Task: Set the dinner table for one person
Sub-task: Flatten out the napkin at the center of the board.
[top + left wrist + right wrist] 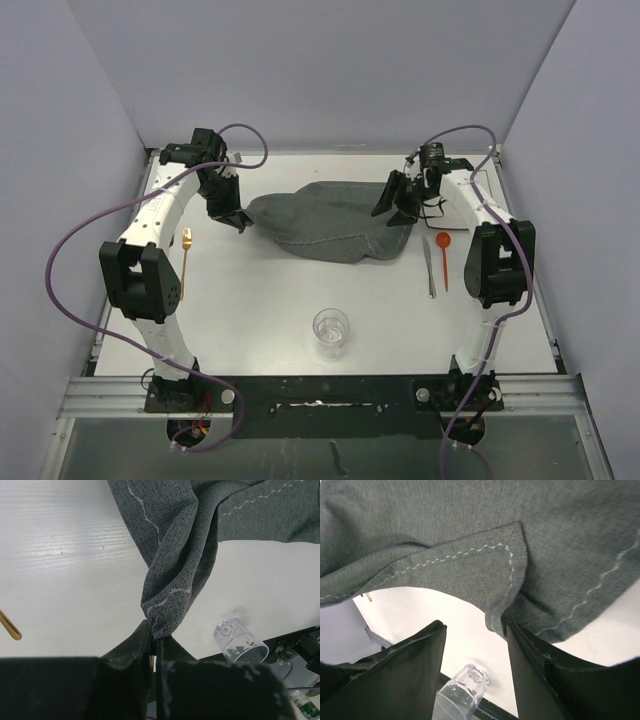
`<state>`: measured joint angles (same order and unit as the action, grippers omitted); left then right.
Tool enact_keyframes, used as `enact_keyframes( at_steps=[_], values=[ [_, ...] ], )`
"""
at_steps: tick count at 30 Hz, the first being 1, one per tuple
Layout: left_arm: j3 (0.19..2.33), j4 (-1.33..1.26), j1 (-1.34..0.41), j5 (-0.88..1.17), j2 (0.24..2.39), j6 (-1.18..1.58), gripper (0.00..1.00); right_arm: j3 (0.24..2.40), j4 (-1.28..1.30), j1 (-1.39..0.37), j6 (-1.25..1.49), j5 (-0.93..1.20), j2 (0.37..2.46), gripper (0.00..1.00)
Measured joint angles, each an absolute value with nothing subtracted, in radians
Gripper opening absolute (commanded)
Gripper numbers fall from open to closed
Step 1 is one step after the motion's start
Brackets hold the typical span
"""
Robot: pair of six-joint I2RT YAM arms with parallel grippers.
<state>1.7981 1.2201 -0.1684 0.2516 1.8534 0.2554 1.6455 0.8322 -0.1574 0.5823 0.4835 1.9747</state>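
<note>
A dark grey stitched placemat (330,222) lies crumpled at the back middle of the white dinner table (260,300). My left gripper (238,222) is shut on the placemat's left corner, and the cloth (170,555) bunches up out of the jaws (155,640). At the placemat's right end, my right gripper (400,205) stands open. In the right wrist view a folded corner of the cloth (510,575) touches the tip of one of its fingers (530,665), with nothing between the jaws (476,627).
A clear glass (331,329) stands near the front middle. A gold utensil (186,260) lies at the left beside my left arm. A silver knife (429,265) and an orange spoon (443,257) lie at the right near my right arm.
</note>
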Motion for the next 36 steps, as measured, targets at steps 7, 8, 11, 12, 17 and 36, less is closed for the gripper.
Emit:
enact_keyframes(
  at_steps=[7, 8, 11, 12, 17, 36],
  values=[
    [1.798, 1.219, -0.169, 0.255, 1.853, 0.252, 0.0, 1.667, 0.868, -0.127, 0.554, 0.487, 2.006, 0.51],
    [1.798, 1.219, -0.169, 0.256, 1.853, 0.251, 0.0, 1.667, 0.87, -0.133, 0.554, 0.487, 2.023, 0.51],
    [1.798, 1.218, -0.169, 0.26, 1.853, 0.251, 0.0, 1.674, 0.875, -0.14, 0.554, 0.49, 2.086, 0.5],
    [1.798, 1.218, -0.17, 0.26, 1.853, 0.251, 0.0, 1.683, 0.881, -0.143, 0.554, 0.491, 2.113, 0.5],
    [1.781, 1.201, -0.171, 0.269, 1.853, 0.251, 0.0, 1.732, 0.889, -0.153, 0.556, 0.491, 2.222, 0.48],
    [1.713, 1.13, -0.187, 0.329, 1.853, 0.249, 0.0, 1.863, 0.796, -0.165, 0.664, 0.479, 2.288, 0.41]
  ],
)
